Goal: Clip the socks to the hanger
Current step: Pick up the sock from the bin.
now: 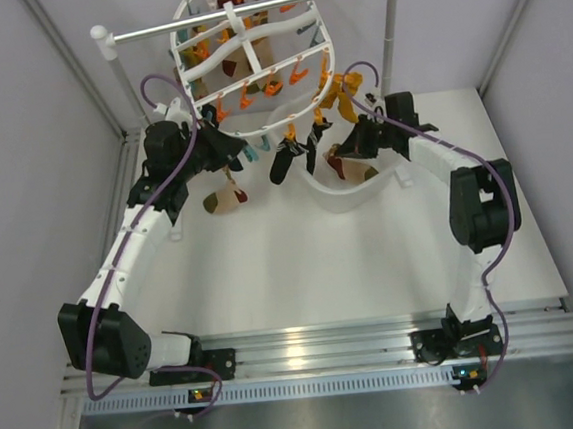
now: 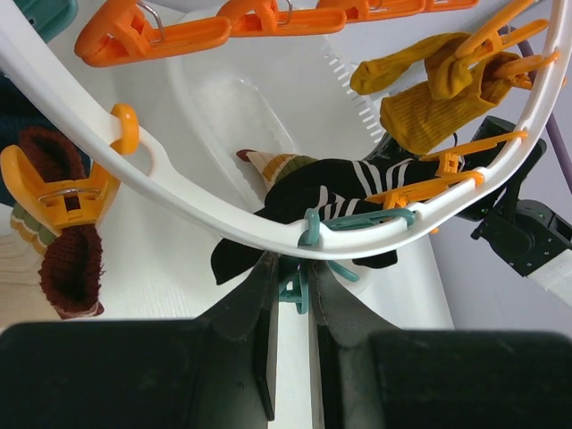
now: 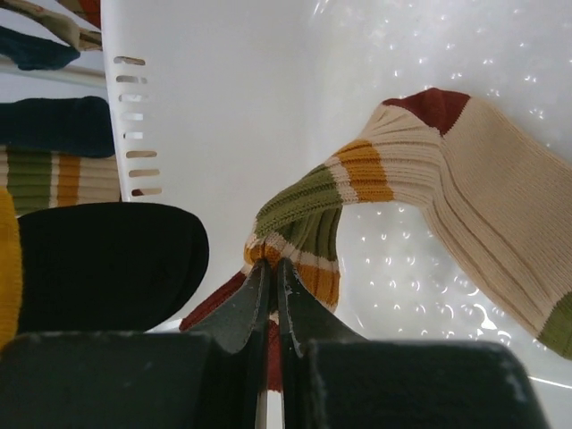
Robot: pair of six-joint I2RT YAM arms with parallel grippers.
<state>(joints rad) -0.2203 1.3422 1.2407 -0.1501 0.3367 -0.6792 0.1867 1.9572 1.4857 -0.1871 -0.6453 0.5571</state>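
Your right gripper is fully closed on a thin fold of the striped sock. The rest of that sock trails away toward two o'clock and lies inside the tub, whose slotted wall stands at ten o'clock. The pinch takes only a small ridge of fabric, so a quick lift could let it slip out, and the long tail could drag on the tub wall.

Your left gripper is nearly closed, and its fingers squeeze the teal clip hanging from the rim of the hanger at twelve o'clock. If that squeeze slackens, the clip would probably snap shut before the sock arrives. The hanger hangs from the rail at the table's twelve o'clock, so a push could set it swinging and pull the clip free.

A black sock with white stripes hangs just beyond the clip, and a mustard sock hangs at two o'clock; both crowd the approach, and a wide entry could snag them. The two wrists work well apart, the left at the rim and the right low over the tub.

No brand, label or writing can be read anywhere.
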